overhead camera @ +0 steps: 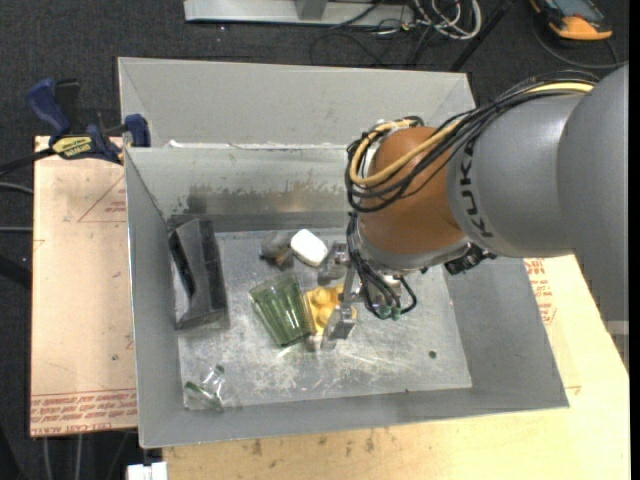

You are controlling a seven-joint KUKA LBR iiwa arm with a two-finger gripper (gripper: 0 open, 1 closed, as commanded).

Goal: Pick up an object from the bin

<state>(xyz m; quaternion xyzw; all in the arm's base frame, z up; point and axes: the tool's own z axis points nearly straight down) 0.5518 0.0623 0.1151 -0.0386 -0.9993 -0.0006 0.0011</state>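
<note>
Well to the left of the jaws, you'll see a dark grey oblong block (197, 273) lying along the left wall. Beyond the jaws, toward the back wall, a small white rounded piece (308, 246) sits touching a brownish lump (277, 253) on its left. Toward the near-left corner, well apart from the jaws, lies a crumpled clear scrap (205, 388). Far behind the jaws, on the dark floor, you'll find a tangle of cables (450, 8) and an orange-and-black device (570, 13).
</note>
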